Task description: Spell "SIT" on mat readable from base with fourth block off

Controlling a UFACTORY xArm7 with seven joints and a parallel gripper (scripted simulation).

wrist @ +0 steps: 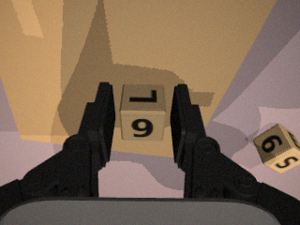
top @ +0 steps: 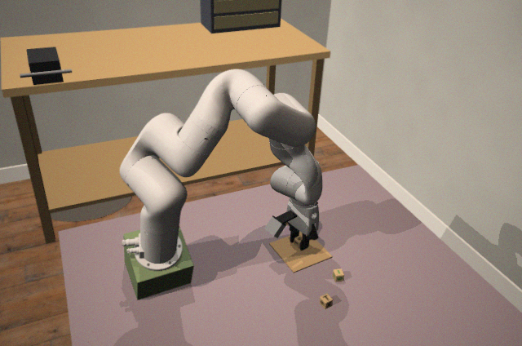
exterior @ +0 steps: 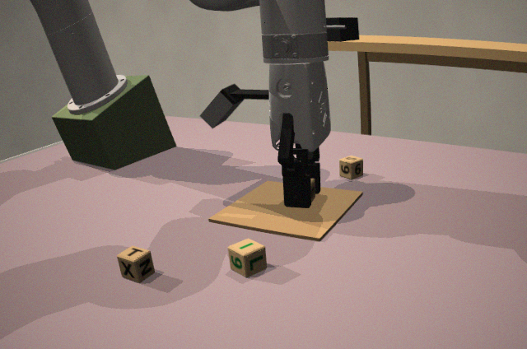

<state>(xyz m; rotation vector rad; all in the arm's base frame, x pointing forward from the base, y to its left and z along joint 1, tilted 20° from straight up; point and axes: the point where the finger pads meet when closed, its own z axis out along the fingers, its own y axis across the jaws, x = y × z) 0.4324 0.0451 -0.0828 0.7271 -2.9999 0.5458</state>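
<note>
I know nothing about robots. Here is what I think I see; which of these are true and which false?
1. The gripper has one finger on each side of a block on the tan mat. True.
2. All four blocks lie on the mat. False: only that one does; the other three sit on the purple surface.
3. The block with T on top is off the mat. True.
4. The block between the fingers hangs in the air. False: it rests on the mat, with a thin gap on each side.
</note>
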